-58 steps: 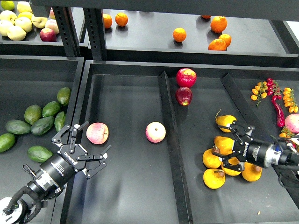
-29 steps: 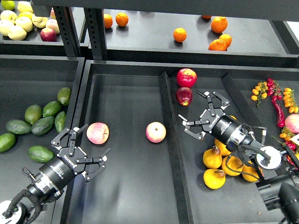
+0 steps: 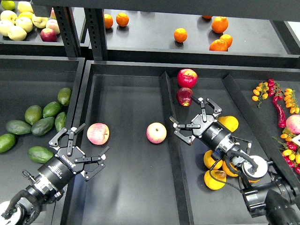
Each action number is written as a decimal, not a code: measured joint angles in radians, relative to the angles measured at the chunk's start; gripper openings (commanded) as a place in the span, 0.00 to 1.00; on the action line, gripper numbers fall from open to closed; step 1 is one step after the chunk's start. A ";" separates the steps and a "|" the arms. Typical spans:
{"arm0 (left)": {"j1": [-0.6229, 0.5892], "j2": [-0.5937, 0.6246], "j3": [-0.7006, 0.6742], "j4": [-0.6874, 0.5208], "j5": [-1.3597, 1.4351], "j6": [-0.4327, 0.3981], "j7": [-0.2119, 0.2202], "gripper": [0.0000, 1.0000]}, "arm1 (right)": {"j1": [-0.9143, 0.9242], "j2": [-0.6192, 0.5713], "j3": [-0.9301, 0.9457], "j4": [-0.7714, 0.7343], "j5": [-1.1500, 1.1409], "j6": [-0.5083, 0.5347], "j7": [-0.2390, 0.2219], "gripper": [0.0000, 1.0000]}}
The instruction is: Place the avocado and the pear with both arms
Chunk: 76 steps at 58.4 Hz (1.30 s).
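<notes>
Avocados (image 3: 33, 114) dark green, oval, left bin. Pears (image 3: 228, 123) golden, beside my right gripper (image 3: 192, 120). Both grippers spread, empty; left gripper (image 3: 82, 151) by apple (image 3: 97, 133).

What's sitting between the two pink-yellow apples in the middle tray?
Nothing: in the head view, only bare black tray floor lies between the left pink-yellow apple and the right pink-yellow apple.

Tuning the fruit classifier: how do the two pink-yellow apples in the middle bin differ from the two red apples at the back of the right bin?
The pink-yellow apples are pale and blotchy; the red apples are deeper, the nearer one dark maroon. The pink-yellow apples lie well apart, the red apples almost touching. The pink-yellow apples lie left of the divider, the red apples right of it. All four are round, loose and ungripped.
</notes>
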<state>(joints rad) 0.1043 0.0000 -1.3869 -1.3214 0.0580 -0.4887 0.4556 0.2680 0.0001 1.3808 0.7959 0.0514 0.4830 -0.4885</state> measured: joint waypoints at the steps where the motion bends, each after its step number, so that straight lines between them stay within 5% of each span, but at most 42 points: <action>1: 0.000 0.000 0.000 0.000 -0.003 0.000 0.000 0.99 | -0.003 0.000 -0.001 0.000 0.001 0.001 0.000 0.99; 27: 0.000 0.000 -0.011 0.005 -0.092 0.000 -0.001 0.99 | -0.116 0.000 -0.073 0.029 0.140 0.006 0.008 0.99; 55: -0.007 0.000 -0.044 -0.051 -0.171 0.000 0.000 0.99 | -0.277 0.000 -0.121 0.354 0.295 0.006 0.013 0.99; 76: -0.038 0.000 -0.039 -0.062 -0.206 0.000 0.000 0.99 | -0.220 0.000 -0.111 0.376 0.304 -0.005 0.084 0.99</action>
<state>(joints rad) 0.0666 0.0000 -1.4257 -1.3836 -0.1481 -0.4887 0.4558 0.0485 0.0000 1.2699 1.1716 0.3553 0.4784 -0.4045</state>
